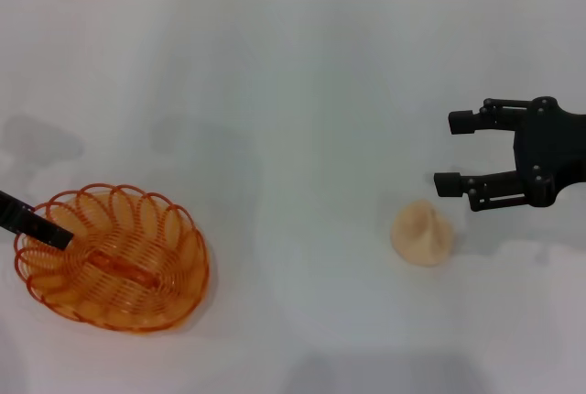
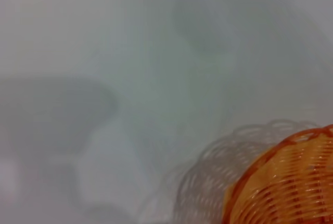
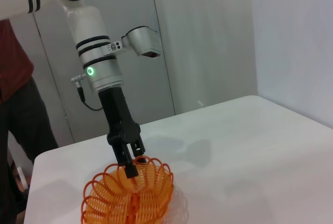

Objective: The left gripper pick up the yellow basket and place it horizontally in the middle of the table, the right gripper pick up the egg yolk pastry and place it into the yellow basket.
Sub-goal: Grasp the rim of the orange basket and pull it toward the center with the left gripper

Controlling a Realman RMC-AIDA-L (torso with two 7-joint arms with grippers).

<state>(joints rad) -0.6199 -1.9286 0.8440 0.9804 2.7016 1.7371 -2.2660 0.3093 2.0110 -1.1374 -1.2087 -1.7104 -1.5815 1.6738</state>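
- The yellow basket (image 1: 112, 257) is located at the near left of the table (image 1: 293, 92), at about 8 o'clock from the table centre, and sits flat.
- The left gripper (image 1: 41, 227) is seen at the basket's rim at 9 o'clock; in the right wrist view its fingers (image 3: 130, 168) reach down onto the rim. Whether they are clamped on the wire cannot be told.
- The step in hand is judged to be the first one: the basket pick-up. The next move calls for a firm hold on the rim, then a carry toward the table centre and a level set-down.
- The egg yolk pastry (image 1: 422, 232) rests on the table at about 4 o'clock from centre, well apart from the basket.
- The right gripper (image 1: 453, 151) is held just beyond the pastry at 2 o'clock from it, fingers spread apart and nothing between them.
- Most of the left arm is cut off in the head view; the left wrist view shows only a basket edge (image 2: 291, 182).
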